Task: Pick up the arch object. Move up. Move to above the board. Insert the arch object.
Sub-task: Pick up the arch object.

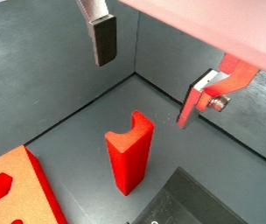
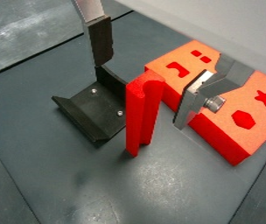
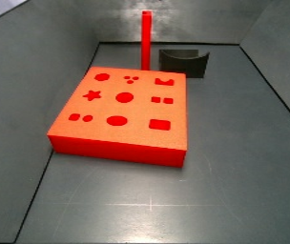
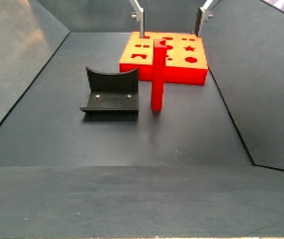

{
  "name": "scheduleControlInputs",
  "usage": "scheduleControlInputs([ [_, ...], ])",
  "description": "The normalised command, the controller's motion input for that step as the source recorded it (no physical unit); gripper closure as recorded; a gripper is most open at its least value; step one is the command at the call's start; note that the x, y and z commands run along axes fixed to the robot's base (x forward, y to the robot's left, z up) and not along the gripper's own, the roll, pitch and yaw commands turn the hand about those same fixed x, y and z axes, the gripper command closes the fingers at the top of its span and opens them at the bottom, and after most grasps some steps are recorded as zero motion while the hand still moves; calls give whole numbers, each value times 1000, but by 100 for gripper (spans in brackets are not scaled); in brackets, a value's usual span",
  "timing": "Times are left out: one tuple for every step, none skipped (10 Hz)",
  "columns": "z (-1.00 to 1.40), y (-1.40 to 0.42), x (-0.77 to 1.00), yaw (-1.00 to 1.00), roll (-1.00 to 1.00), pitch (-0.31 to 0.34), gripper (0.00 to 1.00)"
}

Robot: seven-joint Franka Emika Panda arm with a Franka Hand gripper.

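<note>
The arch object point(image 4: 159, 79) is a tall bright red bar with a notch in its top. It stands upright on the floor between the board point(image 4: 170, 56) and the fixture point(image 4: 109, 93). It shows in both wrist views point(image 1: 129, 157) point(image 2: 142, 114) and in a side view point(image 3: 147, 38). The board point(image 3: 122, 110) is a flat red-orange slab with shaped cutouts. My gripper point(image 4: 171, 11) is open and empty, well above the arch object. Its fingers point(image 2: 101, 44) point(image 2: 199, 96) hang above the bar's top without touching it. The gripper also shows in a wrist view point(image 1: 157, 70).
The fixture point(image 2: 94, 109) is a dark bracket with a curved scoop, close beside the arch object point(image 3: 186, 60). Grey walls enclose the floor, with a corner seam behind the arch object point(image 1: 133, 77). The board's corner point(image 1: 18, 188) lies near the bar's foot.
</note>
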Motion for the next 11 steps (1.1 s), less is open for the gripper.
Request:
scheduleControlInputs([
  [-554, -203, 0, 0, 0, -201, 0],
  [-1000, -271, 489, 6, 14, -16, 0],
  [-1000, -214, 431, 20, 0, -11, 0],
  [-1000, -146, 331, 31, 0, 0, 0],
  [-1000, -43, 303, 63, 16, -1, 0],
  [-946, 0, 60, 140, 154, 0, 0],
  [-323, -51, 0, 94, 184, 44, 0],
  [0, -200, -89, 83, 459, 66, 0],
  [0, -211, -111, 114, 500, 77, 0],
  [0, -31, 0, 0, 124, 16, 0],
  [0, 0, 0, 0, 14, 7, 0],
])
